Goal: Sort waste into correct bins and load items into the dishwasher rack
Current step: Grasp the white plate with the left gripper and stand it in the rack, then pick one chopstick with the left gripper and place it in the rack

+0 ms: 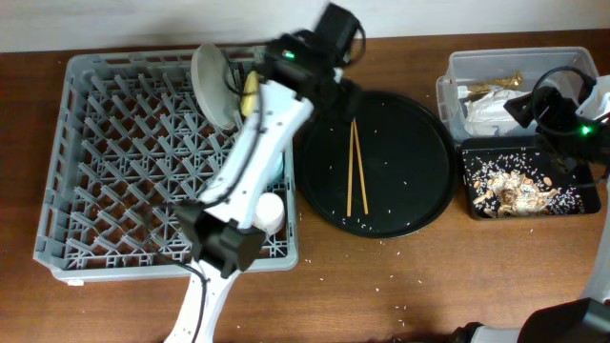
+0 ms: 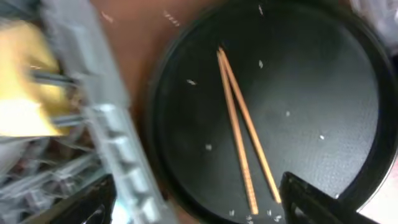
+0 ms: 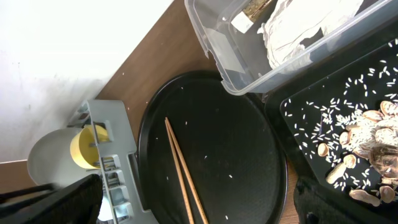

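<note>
The wooden chopsticks (image 1: 355, 167) lie side by side on the large round black tray (image 1: 419, 143); they also show in the left wrist view (image 2: 239, 130) and the right wrist view (image 3: 183, 174). My left gripper (image 2: 199, 211) is open and empty, over the gap between the grey rack (image 1: 105, 152) and the round tray (image 1: 329, 95). The rack holds the pale plate (image 1: 212, 84) on edge, the yellow bowl (image 1: 251, 90) and a pale cup (image 1: 270, 211). My right gripper (image 3: 193, 211) is open and empty above the bins (image 1: 534, 110).
The clear tub (image 1: 457, 86) holds the white napkin (image 1: 486, 110) and the gold wrapper (image 1: 496, 86). The shallow black tray (image 1: 477, 205) holds brown scraps and rice (image 1: 519, 191). Rice crumbs dot the round tray and the table. My left arm crosses the rack's right side.
</note>
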You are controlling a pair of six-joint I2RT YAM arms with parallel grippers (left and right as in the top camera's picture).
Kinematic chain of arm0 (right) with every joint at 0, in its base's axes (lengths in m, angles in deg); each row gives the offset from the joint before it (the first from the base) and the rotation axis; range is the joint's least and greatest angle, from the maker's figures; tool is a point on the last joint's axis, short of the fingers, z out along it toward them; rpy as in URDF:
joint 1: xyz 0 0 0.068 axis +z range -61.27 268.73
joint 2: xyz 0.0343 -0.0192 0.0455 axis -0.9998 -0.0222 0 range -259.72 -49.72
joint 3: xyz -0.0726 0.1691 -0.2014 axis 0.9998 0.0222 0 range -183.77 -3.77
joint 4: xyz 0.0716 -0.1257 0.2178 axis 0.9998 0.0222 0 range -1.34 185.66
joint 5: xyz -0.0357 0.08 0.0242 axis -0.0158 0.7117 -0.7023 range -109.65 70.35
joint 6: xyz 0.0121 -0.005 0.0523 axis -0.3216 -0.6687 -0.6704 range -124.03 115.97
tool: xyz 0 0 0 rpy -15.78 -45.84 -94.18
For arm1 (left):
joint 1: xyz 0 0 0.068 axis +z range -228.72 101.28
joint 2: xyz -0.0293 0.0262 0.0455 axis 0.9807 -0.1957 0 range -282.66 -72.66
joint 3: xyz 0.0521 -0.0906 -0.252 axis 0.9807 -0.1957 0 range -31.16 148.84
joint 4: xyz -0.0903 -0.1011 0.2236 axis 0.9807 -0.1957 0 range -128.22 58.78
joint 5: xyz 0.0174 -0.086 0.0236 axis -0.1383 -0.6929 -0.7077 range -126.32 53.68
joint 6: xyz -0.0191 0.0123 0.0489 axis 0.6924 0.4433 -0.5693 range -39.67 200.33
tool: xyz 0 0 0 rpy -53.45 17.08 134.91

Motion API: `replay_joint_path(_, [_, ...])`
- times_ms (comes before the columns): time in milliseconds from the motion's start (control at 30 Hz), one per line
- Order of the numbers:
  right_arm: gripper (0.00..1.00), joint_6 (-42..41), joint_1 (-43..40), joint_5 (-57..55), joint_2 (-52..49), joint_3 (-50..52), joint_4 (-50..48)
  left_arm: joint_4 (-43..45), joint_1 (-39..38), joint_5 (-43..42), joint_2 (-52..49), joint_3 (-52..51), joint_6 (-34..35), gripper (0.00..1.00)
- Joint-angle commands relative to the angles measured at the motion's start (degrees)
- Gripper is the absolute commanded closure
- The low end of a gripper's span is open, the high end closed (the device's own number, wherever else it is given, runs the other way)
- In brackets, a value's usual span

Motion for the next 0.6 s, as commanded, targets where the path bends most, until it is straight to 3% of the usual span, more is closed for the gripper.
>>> replay_joint_path(0, [0.02, 0.15, -0.17, -0.7, -0.15, -0.13, -0.07, 5.75, -3.37, -2.51, -4.33, -9.38, 5.77, 0.21])
replay_joint_path(167, [0.02, 0.15, -0.17, -0.7, -0.15, -0.13, -0.07, 20.02, -3.41, -7.63, -7.72, -22.4, 14.27, 0.41])
replay_joint_path(467, [0.02, 0.15, -0.17, -0.7, -0.15, -0.13, -0.04, 26.14, -3.21, -6.29, -7.91, -31.19, 15.78, 0.61])
replay_joint_path(533, [0.02, 0.17, -0.17, -0.7, -0.15, -0.13, -0.04, 26.53, -3.21, -6.27, -7.91, -31.71, 15.74, 0.74])
replay_joint_path(567, [0.02, 0.17, -0.17, -0.7, -0.15, -0.13, -0.07, 26.47, -3.21, -6.27, -7.91, -31.71, 15.74, 0.9])
